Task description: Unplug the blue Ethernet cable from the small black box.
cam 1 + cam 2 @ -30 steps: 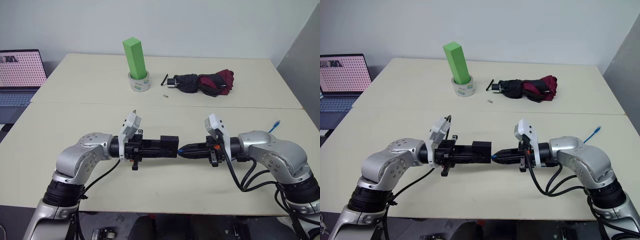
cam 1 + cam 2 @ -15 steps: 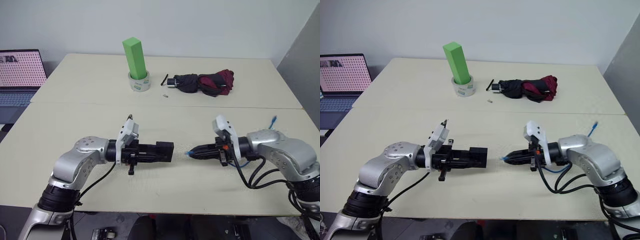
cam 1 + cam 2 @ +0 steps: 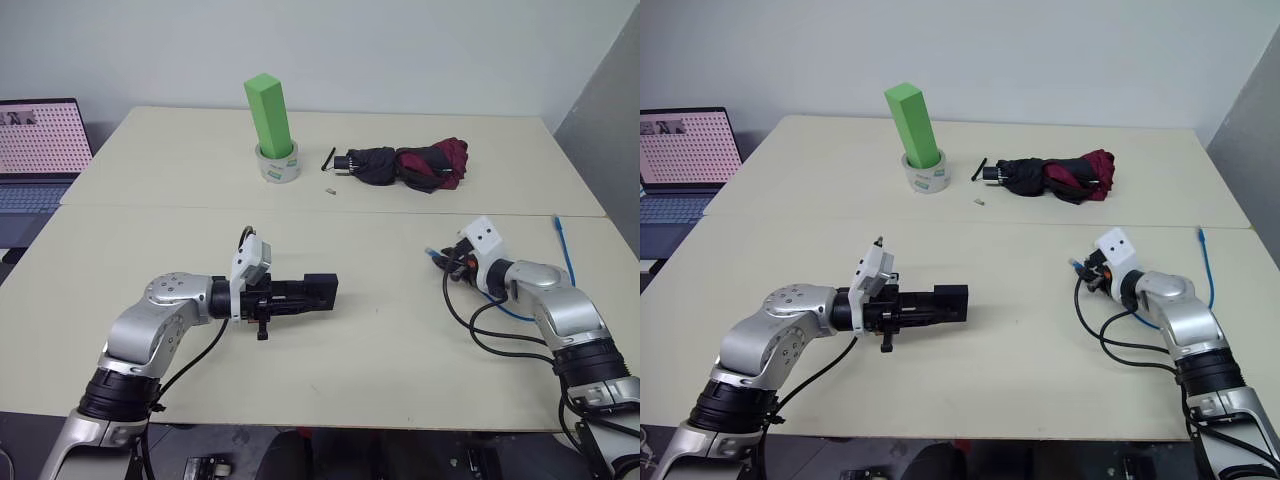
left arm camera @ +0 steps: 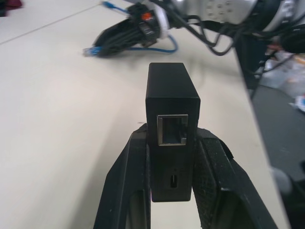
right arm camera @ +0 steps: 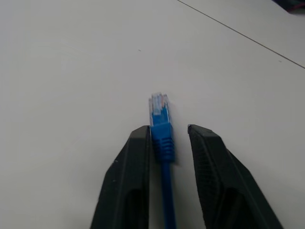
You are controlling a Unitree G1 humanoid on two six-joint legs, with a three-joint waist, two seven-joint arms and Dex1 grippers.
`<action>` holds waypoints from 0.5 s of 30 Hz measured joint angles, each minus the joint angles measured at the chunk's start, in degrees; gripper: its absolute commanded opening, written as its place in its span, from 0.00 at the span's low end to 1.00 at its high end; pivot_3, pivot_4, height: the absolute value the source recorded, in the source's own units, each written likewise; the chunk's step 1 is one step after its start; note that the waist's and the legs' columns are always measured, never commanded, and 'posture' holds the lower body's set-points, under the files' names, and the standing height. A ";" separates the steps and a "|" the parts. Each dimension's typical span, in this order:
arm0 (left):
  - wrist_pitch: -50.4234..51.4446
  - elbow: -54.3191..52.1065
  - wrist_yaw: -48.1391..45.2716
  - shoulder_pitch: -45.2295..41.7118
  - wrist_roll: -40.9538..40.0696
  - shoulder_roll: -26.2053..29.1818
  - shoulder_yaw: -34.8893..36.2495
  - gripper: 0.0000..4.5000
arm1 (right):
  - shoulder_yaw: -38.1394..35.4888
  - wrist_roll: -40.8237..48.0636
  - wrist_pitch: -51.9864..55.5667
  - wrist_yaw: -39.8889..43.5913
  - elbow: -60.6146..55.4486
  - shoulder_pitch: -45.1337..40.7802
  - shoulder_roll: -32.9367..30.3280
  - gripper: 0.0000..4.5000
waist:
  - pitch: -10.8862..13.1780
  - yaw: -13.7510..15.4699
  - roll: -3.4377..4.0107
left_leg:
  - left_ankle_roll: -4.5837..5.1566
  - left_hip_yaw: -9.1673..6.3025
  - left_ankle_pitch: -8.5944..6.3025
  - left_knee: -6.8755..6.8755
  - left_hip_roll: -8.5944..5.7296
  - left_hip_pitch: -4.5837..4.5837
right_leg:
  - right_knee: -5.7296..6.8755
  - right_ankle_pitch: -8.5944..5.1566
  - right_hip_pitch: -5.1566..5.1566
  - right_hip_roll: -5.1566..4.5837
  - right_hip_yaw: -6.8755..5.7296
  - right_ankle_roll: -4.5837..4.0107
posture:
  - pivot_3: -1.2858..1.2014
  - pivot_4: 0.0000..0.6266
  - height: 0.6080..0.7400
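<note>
My left gripper (image 3: 296,297) is shut on the small black box (image 3: 320,288), holding it out level just above the table (image 3: 380,350). In the left wrist view the box (image 4: 171,95) sits clamped between my fingers (image 4: 126,191), and its port faces the camera with nothing in it. The blue Ethernet cable (image 3: 563,250) lies on the table at the right. Its clear plug (image 5: 158,106) sits between the parted fingers of my right gripper (image 5: 169,131), resting against one finger (image 5: 128,181) with a gap to the other. My right gripper (image 3: 440,258) is low over the table, well right of the box.
A green block (image 3: 270,115) stands in a tape roll (image 3: 278,165) at the back. A folded black-and-maroon umbrella (image 3: 410,165) lies to its right, with a small loose part (image 3: 328,189) nearby. A laptop (image 3: 40,150) sits far left. The table's right edge is beside my right arm.
The plug came out of the box. My right gripper swung away to the right with it, lowered to the table and parted its fingers. My left gripper drifted slightly left with the box.
</note>
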 measured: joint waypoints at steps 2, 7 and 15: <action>-1.04 0.48 1.42 0.01 1.09 -0.60 0.01 0.17 | -1.07 0.61 0.66 1.36 -2.07 0.36 -0.50 0.57 | 0.00 0.00 0.00 | 0.00 -0.01 0.00 0.00 0.01 0.00 | 0.01 0.00 0.00 0.00 0.00 0.00 | 0.52 0.24 1.00; -5.88 3.09 9.51 0.45 5.14 -3.68 2.71 0.17 | -2.94 6.76 5.68 9.01 -15.00 4.22 -4.55 0.84 | 0.00 0.13 0.00 | 0.02 -0.05 -0.01 0.00 0.01 -0.01 | -0.01 0.00 0.03 0.00 -0.02 0.00 | 0.52 0.24 1.00; -20.64 15.80 32.02 -0.26 14.83 -11.65 10.72 0.17 | 0.23 13.26 12.36 11.10 -32.58 3.23 -1.32 0.85 | -0.02 0.08 -0.04 | 0.13 -0.11 -0.07 0.03 0.01 0.02 | 0.04 0.00 0.04 -0.01 -0.09 0.00 | 0.52 0.24 1.00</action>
